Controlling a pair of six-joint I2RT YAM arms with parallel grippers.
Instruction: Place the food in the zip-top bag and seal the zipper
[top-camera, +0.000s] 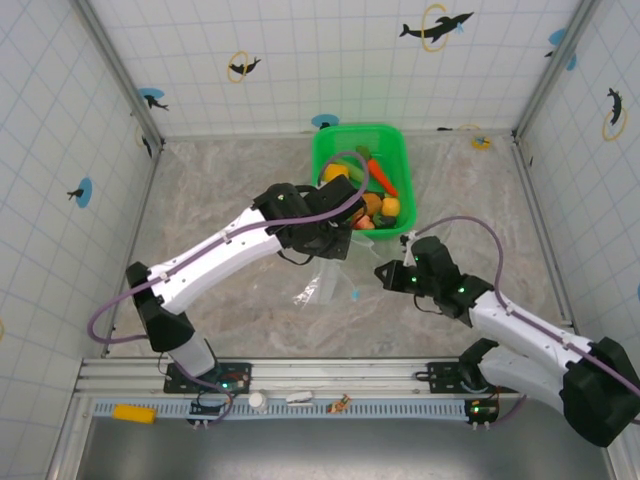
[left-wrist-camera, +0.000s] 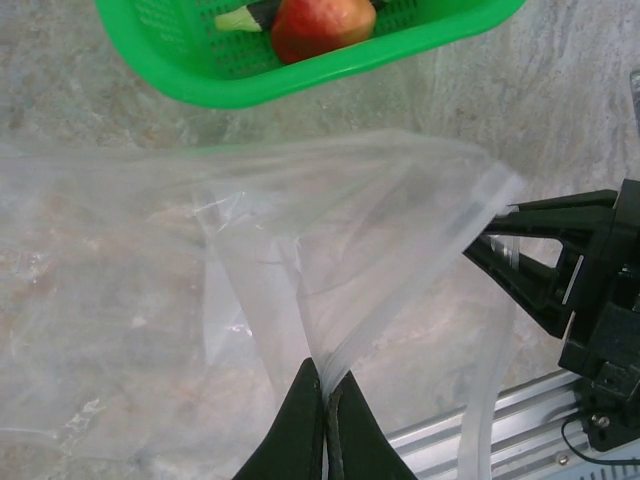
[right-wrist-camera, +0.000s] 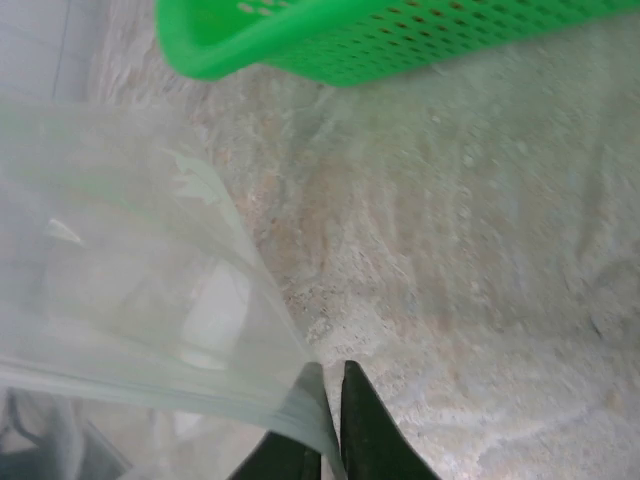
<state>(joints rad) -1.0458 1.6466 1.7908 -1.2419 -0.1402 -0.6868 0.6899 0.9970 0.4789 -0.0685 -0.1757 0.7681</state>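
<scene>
Zip-top bag (top-camera: 325, 288) lifted off the marbled surface (top-camera: 220, 190), held between both arms just in front of the green basket (top-camera: 335, 140). Left pincer (left-wrist-camera: 325, 395) is clamped tight on a gathered fold of the film. Right pincer (right-wrist-camera: 330, 410) stands narrow, with the bag's edge caught between its fingers. In the left wrist view the film spreads as a slack tent whose far corner reaches the right pincer's fingertips. The food (top-camera: 375, 200), including an orange carrot (top-camera: 382, 172), lies in the basket, which stands against the back wall. The left arm's wrist overhangs the basket's near rim. Open surface lies to the left of the left arm and to the right of the basket. Tiled walls close three sides, and a metal rail (top-camera: 330, 375) bounds the near edge.
</scene>
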